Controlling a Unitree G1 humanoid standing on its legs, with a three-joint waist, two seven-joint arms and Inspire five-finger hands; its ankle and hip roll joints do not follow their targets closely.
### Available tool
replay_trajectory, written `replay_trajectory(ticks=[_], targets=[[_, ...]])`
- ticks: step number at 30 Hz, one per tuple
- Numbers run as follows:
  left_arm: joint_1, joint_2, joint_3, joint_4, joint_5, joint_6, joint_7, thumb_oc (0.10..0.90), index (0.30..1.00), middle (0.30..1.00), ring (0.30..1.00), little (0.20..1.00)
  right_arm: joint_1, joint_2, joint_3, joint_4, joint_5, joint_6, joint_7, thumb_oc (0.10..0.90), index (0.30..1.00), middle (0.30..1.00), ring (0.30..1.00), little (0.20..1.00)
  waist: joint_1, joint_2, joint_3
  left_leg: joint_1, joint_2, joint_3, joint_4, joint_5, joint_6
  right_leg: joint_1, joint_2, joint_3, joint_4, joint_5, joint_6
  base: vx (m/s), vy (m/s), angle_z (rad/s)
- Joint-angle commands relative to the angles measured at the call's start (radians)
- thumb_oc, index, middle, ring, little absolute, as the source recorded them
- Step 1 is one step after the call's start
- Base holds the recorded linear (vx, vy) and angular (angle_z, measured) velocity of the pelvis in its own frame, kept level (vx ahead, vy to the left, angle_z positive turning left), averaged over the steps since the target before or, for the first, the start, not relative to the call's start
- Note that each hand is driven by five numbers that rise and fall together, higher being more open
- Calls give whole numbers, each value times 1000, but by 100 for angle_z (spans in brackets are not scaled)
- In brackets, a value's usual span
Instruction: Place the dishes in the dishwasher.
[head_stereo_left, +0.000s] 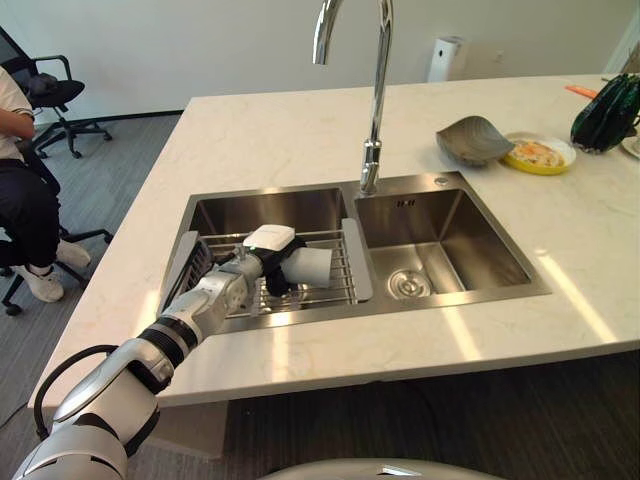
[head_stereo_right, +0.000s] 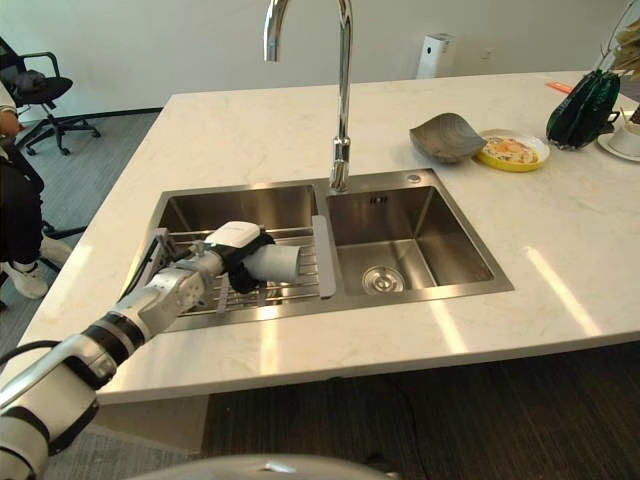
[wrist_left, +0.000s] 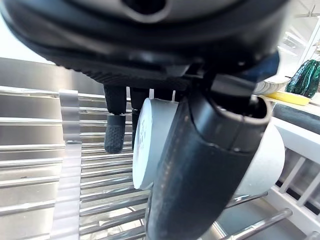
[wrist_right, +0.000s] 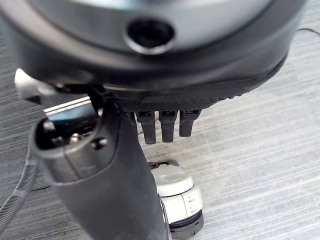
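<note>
A: Left hand (head_stereo_left: 262, 256) is wrapped round the cup (head_stereo_left: 308, 266); its fingers (wrist_left: 115, 137) curl behind the cup and its thumb (wrist_left: 200, 165) crosses the front. So it is grasping the cup, I think firmly.

B: And where is the cup?

A: It lies on its side on the rack (head_stereo_left: 335, 285), in the left basin of the sink (head_stereo_left: 470, 290), just left of the divider between the two basins.

B: Which way does it point?

A: The long axis is about level and runs across the sink, from the left wall toward the tap (head_stereo_left: 375, 110). The flat round end in the left wrist view faces left, out of the side of the grip. I cannot tell if that end is the base or the mouth.

B: How to do this step well?

A: I would lift straight up first, so the cup does not catch on the rack bars, and keep the grasp near the middle. Then turn it only when it is above the bench (head_stereo_left: 300, 130).

B: The right hand?

A: Right hand (wrist_right: 165, 125) hangs over the floor, fingers relaxed, holding nothing.
</note>
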Motion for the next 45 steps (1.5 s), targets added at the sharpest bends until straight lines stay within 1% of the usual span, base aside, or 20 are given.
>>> replay_trajectory(ticks=[1, 5, 9, 10, 13, 16, 17, 18, 19, 20, 21, 22, 27, 31, 36, 40, 42, 43, 44, 45], targets=[[-136, 54, 108, -65, 1, -52, 114, 400, 300, 300, 300, 300, -20, -28, 12, 0, 46, -21, -5, 800, 900, 900, 900, 900, 29, -3, 26, 36, -21, -36, 12, -98, 26, -43, -25, -43, 15, -37, 75, 7, -114, -1], [-68, 95, 213, -166, -52, -64, 156, 400, 300, 300, 300, 300, -11, -21, 6, -1, 45, -24, -5, 800, 900, 900, 900, 900, 41, -5, 25, 32, 1, -60, 12, -83, 12, -29, -8, -60, 15, -53, 63, -2, -98, 4], [111, 110, 457, -364, -250, -105, 194, 400, 300, 300, 300, 300, -10, -10, 12, -10, 39, -30, -9, 800, 900, 900, 900, 900, 72, -2, 26, 29, 43, -104, 12, -49, -12, -3, 34, -81, 15, -84, 32, 10, -162, 24], [112, 110, 458, -365, -250, -104, 193, 400, 300, 300, 300, 300, -10, -10, 12, -10, 39, -30, -9, 800, 900, 900, 900, 900, 71, -2, 27, 30, 43, -104, 12, -50, -12, -2, 35, -82, 15, -84, 32, 46, -132, 14], [292, 64, 693, -561, -489, -158, 186, 400, 300, 300, 300, 300, -38, 4, 33, -32, 15, -30, -5, 800, 900, 900, 900, 900, 121, 1, 43, 5, 61, -146, 65, -31, -23, 16, 59, -93, 15, -99, 4, 23, -211, 20], [340, -9, 782, -650, -663, -196, 171, 400, 300, 300, 300, 300, -56, -5, 50, -55, 1, -32, -4, 800, 900, 900, 900, 900, 161, 12, 81, -75, 59, -210, 134, 53, -51, 28, 73, -126, 15, -114, -13, -71, -130, 40], [341, -9, 784, -652, -664, -195, 170, 400, 300, 300, 300, 300, -56, -6, 50, -55, 1, -31, -3, 800, 900, 900, 900, 900, 155, 12, 79, -81, 58, -217, 136, 54, -51, 27, 73, -132, 15, -114, -13, -162, -129, 99], [339, -66, 807, -670, -747, -209, 159, 400, 300, 300, 300, 300, -50, -23, 50, -67, -12, -35, -6, 800, 900, 900, 900, 900, 173, 15, 97, -157, 53, -172, 131, 112, -52, 36, 68, -199, 15, -133, -21, -112, -133, 114], [339, -90, 812, -677, -772, -215, 151, 400, 300, 300, 300, 300, -50, -32, 47, -70, -19, -37, -10, 800, 900, 900, 900, 900, 173, 15, 97, -182, 53, -108, 121, 113, -49, 44, 64, -242, 15, -152, -23, -122, -126, 136], [339, -91, 812, -678, -773, -214, 150, 400, 300, 300, 300, 300, -51, -33, 46, -70, -19, -37, -10, 800, 900, 900, 900, 900, 172, 16, 95, -188, 52, -110, 120, 118, -47, 39, 63, -243, 15, -148, -22, -116, -142, 188], [354, -118, 840, -696, -822, -231, 137, 400, 300, 300, 300, 300, -48, -49, 56, -75, -58, -34, -12, 800, 900, 900, 900, 900, 188, 23, 104, -223, 67, 5, 120, 134, -53, 42, 45, -336, 15, -153, -24, -131, -86, 202], [356, -119, 842, -698, -823, -231, 135, 400, 300, 300, 300, 300, -49, -50, 57, -75, -58, -34, -11, 800, 900, 900, 900, 900, 186, 25, 103, -228, 66, 3, 121, 137, -51, 38, 45, -338, 15, -149, -23, -231, -115, 222], [478, -191, 918, -737, -893, -249, 99, 400, 300, 300, 300, 300, -66, -81, 61, -59, -107, -23, -16, 800, 900, 900, 900, 900, 196, 27, 106, -147, 105, 57, 245, 57, -61, 12, -6, -493, 15, -123, -39, -216, -11, 86], [517, -199, 957, -710, -881, -259, 109, 400, 300, 300, 300, 300, -76, -79, 62, -63, -105, -21, -6, 800, 900, 900, 900, 900, 184, 31, 79, -18, 176, 93, 234, 33, -92, 0, -41, -568, 20, -115, -23, -165, 88, 109], [520, -153, 961, -707, -815, -260, 118, 400, 300, 300, 300, 300, -67, -74, 46, -93, -97, -23, -9, 800, 900, 900, 900, 900, 149, 41, 49, 32, 257, 171, 158, 93, -114, -7, -102, -668, 33, -53, 5, -163, 253, 145], [523, -133, 946, -724, -779, -256, 112, 400, 300, 300, 300, 300, -64, -70, 35, -113, -89, -29, -17, 800, 900, 900, 900, 900, 144, 34, 44, 16, 241, 167, 123, 48, -114, -8, -156, -707, 43, 5, 40, -118, 308, 78], [537, -133, 942, -731, -763, -254, 97, 400, 300, 300, 300, 300, -69, -69, 25, -120, -89, -27, -17, 800, 900, 900, 900, 900, 151, 24, 43, 6, 218, 165, 123, -50, -108, -12, -199, -714, 52, 37, 63, -76, 343, 80], [544, -137, 939, -736, -760, -250, 89, 400, 300, 300, 300, 300, -77, -67, 25, -120, -92, -23, -17, 800, 900, 900, 900, 900, 156, 12, 43, -5, 190, 151, 144, -101, -88, -12, -229, -701, 61, 53, 79, -61, 616, 98], [531, -159, 878, -742, -768, -243, 72, 400, 300, 300, 300, 300, -129, -14, 18, -45, -102, -8, -87, 800, 900, 900, 900, 900, 195, 10, 44, -40, 123, 111, 189, -154, -57, 7, -294, -716, 99, 77, 97, -5, 620, 84], [525, -159, 862, -743, -766, -241, 78, 400, 300, 300, 300, 300, -146, -5, 1, -37, -89, -11, -95, 800, 900, 900, 900, 900, 204, 1, 47, -53, 92, 87, 205, -176, -38, 10, -318, -703, 129, 72, 102, 3, 472, 97]])
